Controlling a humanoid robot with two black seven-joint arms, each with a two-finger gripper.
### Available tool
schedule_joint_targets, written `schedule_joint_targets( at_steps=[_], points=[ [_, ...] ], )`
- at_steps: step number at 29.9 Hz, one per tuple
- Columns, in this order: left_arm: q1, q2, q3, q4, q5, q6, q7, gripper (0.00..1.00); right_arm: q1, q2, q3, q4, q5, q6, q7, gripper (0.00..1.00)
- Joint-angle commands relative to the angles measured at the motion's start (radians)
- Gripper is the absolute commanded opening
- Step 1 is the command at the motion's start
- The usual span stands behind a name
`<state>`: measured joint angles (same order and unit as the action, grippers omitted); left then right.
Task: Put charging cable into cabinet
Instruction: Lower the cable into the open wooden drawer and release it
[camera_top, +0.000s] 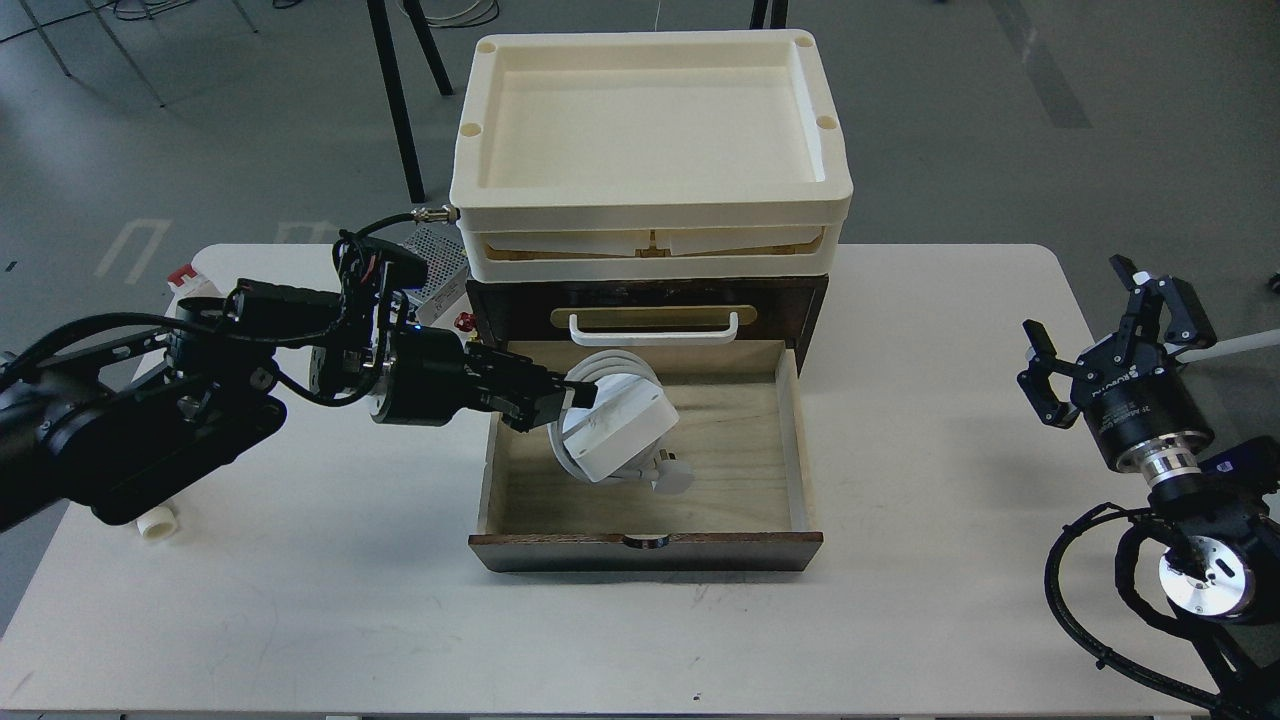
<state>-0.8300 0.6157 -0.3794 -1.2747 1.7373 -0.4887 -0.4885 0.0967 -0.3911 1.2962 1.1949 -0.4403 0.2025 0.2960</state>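
Note:
The charging cable (622, 430), a white square adapter with its cord coiled round it and a plug hanging at its lower right, is held above the open pale wood drawer (745, 470). My left gripper (572, 397) reaches in over the drawer's left wall and is shut on the cable's left edge. The cabinet (648, 300) is a dark brown box with a white handle (652, 330) on a brass plate, under stacked cream trays (648, 130). My right gripper (1090, 305) is open and empty at the table's right edge.
A perforated metal box (432, 252) stands left of the cabinet behind my left arm. A white fitting (155, 527) shows partly under the left arm near the table's left edge. A red and white part (187, 280) lies at the back left.

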Motion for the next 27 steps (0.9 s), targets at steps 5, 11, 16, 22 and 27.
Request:
schedule_joint_targets(
  at_steps=[5, 11, 16, 22, 27],
  points=[
    [0.008, -0.028, 0.017, 0.017, 0.002, 0.000, 0.000, 0.05, 0.000, 0.000, 0.000, 0.000, 0.000, 0.000, 0.000, 0.99],
    [0.008, -0.086, 0.036, 0.107, 0.015, 0.000, 0.000, 0.05, 0.000, 0.000, 0.000, 0.000, 0.000, 0.000, 0.000, 0.99],
    [0.009, -0.155, 0.037, 0.218, 0.015, 0.000, 0.000, 0.07, 0.000, 0.000, 0.000, 0.000, 0.000, 0.000, 0.000, 0.99],
    [0.009, -0.191, 0.034, 0.278, -0.004, 0.001, 0.000, 0.33, 0.000, 0.000, 0.000, 0.000, 0.000, 0.000, 0.000, 0.99],
    [0.011, -0.197, 0.033, 0.278, -0.010, 0.000, 0.000, 0.65, 0.000, 0.000, 0.000, 0.000, 0.000, 0.000, 0.002, 0.99]
  ],
)
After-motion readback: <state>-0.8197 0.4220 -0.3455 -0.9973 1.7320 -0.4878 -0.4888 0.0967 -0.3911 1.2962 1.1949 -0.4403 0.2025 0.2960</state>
